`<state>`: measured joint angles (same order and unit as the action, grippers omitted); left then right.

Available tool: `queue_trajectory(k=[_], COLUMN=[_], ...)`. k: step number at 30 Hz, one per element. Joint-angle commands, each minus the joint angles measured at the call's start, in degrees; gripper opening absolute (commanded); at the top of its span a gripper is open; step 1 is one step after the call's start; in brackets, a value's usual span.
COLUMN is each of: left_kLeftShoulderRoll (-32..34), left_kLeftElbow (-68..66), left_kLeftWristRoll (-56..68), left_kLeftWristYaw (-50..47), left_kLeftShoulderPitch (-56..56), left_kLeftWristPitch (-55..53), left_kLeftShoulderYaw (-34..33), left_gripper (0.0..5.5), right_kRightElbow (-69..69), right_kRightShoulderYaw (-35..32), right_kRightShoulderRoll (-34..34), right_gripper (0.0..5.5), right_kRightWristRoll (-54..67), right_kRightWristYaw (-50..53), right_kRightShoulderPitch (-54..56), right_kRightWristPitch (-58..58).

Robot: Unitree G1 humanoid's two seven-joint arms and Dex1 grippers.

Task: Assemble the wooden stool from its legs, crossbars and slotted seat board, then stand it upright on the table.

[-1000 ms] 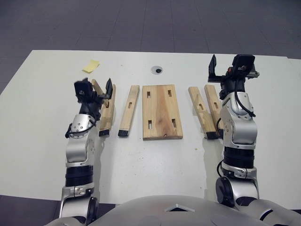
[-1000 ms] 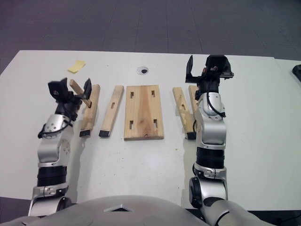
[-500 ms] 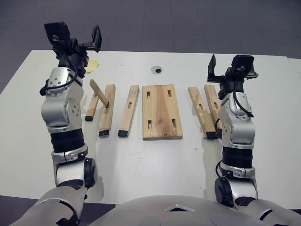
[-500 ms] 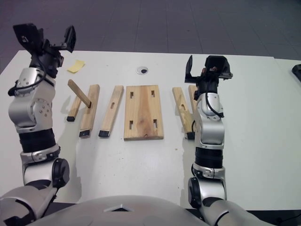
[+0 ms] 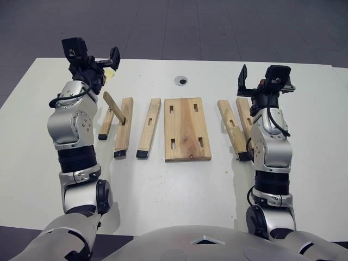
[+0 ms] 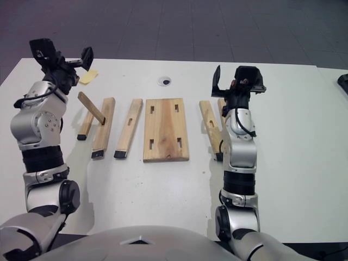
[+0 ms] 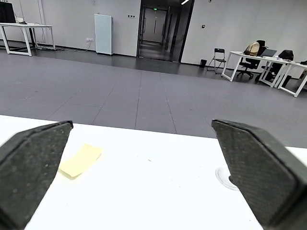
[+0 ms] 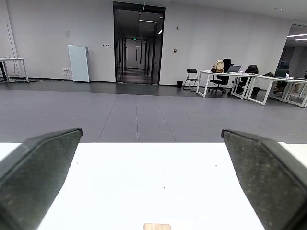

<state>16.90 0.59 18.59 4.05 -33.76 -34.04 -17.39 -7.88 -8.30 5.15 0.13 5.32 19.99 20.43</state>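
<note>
The slotted seat board [image 5: 187, 129] lies flat at the table's middle. To its left lie two legs [image 5: 149, 127] [image 5: 124, 128], and a short crossbar [image 5: 114, 106] stands tilted in the outer one's slot. A further piece [image 5: 106, 124] lies beside them. Two more legs [image 5: 230, 129] [image 5: 244, 115] lie right of the board. My left gripper [image 5: 93, 56] is open and empty, held high over the table's back left, behind the crossbar. My right gripper [image 5: 260, 81] is open too, raised behind the right legs; its pads [image 8: 41, 167] stand wide apart.
A yellow note [image 7: 79, 160] lies at the back left, just past my left gripper. A round cable hole [image 5: 181, 81] sits behind the board. The white table [image 5: 174, 185] has bare room in front of the parts and at far right.
My left gripper has let go of the crossbar, leaving it tilted in the leg's slot, and has risen to the back left. The right arm has barely moved.
</note>
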Motion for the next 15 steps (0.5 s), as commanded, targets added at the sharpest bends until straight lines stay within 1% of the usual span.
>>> queue_trajectory(k=[1, 4, 6, 11, 13, 15], left_kLeftShoulderRoll=[1.5, 1.8, 1.1, -1.8, -2.8, -3.3], left_kLeftElbow=[-0.6, -1.1, -1.2, 0.4, -1.0, -2.4], left_kLeftWristRoll=[1.7, 0.4, -1.2, -6.2, -7.0, -6.6], left_kLeftWristYaw=[-0.3, 0.4, 0.4, -0.5, 0.1, 1.1], left_kLeftShoulderPitch=[-8.2, -8.7, -4.2, 14.4, 17.0, 16.3], left_kLeftWristPitch=[3.8, 3.9, 2.1, -0.6, 1.0, 3.6], left_kLeftShoulderYaw=[-2.8, -0.9, 1.7, 9.4, 10.6, 10.4], left_gripper=[5.38, 5.38, 5.38, 5.38, 5.38, 5.38], right_kRightElbow=[-0.1, -0.1, -0.1, -0.5, -0.6, -0.1], right_kRightShoulderYaw=[0.0, -0.1, -0.1, -0.9, -1.3, -1.4], right_kRightShoulderRoll=[-0.1, 0.1, 0.1, 0.7, 1.0, 1.3], right_gripper=[5.40, 5.40, 5.40, 5.40, 5.40, 5.40], right_kRightWristRoll=[-0.1, 0.0, -0.1, 0.0, 0.2, 0.2], right_kRightWristYaw=[0.3, 0.3, 0.2, 0.1, -0.1, -0.3], right_kRightShoulderPitch=[-0.2, 0.1, 0.1, -0.9, -1.2, -0.9], right_kRightWristPitch=[0.1, 0.2, 0.2, 0.8, 1.0, 1.0])
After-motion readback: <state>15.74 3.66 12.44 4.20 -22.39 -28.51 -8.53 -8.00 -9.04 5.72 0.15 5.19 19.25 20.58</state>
